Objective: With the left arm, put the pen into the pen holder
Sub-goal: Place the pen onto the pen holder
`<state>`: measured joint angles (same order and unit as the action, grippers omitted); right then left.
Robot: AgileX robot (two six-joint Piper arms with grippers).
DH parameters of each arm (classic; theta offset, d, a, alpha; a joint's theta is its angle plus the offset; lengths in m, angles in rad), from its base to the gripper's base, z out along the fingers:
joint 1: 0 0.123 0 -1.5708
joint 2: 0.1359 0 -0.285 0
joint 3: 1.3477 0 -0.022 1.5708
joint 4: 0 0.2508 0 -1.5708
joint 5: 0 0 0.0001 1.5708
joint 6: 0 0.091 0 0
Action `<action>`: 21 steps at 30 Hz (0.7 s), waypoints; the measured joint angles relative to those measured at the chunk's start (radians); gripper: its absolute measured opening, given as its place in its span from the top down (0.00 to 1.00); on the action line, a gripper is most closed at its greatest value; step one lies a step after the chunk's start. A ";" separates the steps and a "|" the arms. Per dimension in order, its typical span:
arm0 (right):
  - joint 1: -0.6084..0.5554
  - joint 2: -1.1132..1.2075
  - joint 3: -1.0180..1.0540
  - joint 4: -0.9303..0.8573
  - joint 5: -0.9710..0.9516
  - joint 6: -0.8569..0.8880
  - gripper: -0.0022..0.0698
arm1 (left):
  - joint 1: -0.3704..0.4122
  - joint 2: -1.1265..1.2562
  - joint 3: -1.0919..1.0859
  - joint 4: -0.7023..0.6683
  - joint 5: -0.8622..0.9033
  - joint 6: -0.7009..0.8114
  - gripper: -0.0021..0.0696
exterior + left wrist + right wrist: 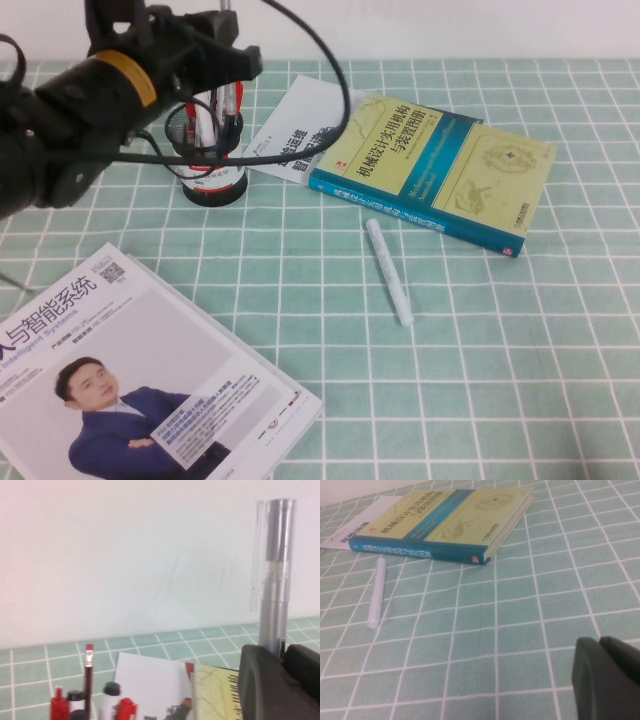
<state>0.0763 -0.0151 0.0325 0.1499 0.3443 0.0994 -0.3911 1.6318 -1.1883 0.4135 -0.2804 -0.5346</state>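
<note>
My left gripper [232, 68] is shut on the slim grey pen [274, 580] and holds it upright, directly above the pen holder [212, 178]. The holder is a black mesh cup with a white and red band, standing at the back left with red and white pens [228, 108] in it. In the left wrist view the pen rises from between my fingers [260, 680], and the tops of the red pens [125, 709] show below. My right gripper [601, 647] is shut and empty, low over the tablecloth; it is out of the high view.
A white marker [388, 270] lies mid-table and shows in the right wrist view [376, 591]. A yellow-and-blue book [440, 170] lies behind it on a white leaflet [295, 125]. A magazine [130, 380] lies at the front left.
</note>
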 joint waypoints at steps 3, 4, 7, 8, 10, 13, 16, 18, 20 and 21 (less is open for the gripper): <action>0.000 0.000 0.000 0.000 0.000 0.000 1.00 | 0.030 0.053 0.000 0.000 -0.057 0.000 0.92; 0.000 0.000 0.000 0.000 0.000 0.000 1.00 | 0.038 0.069 0.000 0.000 -0.074 0.000 0.92; 0.000 0.000 0.000 0.000 0.000 0.000 1.00 | 0.064 0.133 -0.004 0.000 -0.144 0.000 0.92; 0.000 0.000 0.000 0.000 0.000 0.000 1.00 | 0.068 0.150 -0.010 0.000 -0.153 0.000 0.92; 0.000 0.000 0.000 0.000 0.000 0.000 1.00 | 0.080 0.194 -0.038 0.000 -0.155 0.000 0.92; 0.000 0.000 0.000 0.000 0.000 0.000 1.00 | 0.088 0.253 -0.096 0.000 -0.153 0.006 0.92; 0.000 0.000 0.000 0.000 0.000 0.000 1.00 | 0.089 0.299 -0.151 0.000 -0.153 0.008 0.92; 0.000 0.000 0.000 0.000 0.000 0.000 1.00 | 0.089 0.323 -0.180 0.000 -0.151 0.014 0.92; 0.000 0.000 0.000 0.000 0.000 0.000 1.00 | 0.089 0.345 -0.202 0.000 -0.142 0.032 0.92; 0.000 0.000 0.000 0.000 0.000 0.000 1.00 | 0.089 0.354 -0.209 0.000 -0.138 0.046 0.92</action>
<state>0.0763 -0.0151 0.0325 0.1499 0.3443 0.0994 -0.3023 1.9855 -1.3976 0.4135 -0.4185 -0.4883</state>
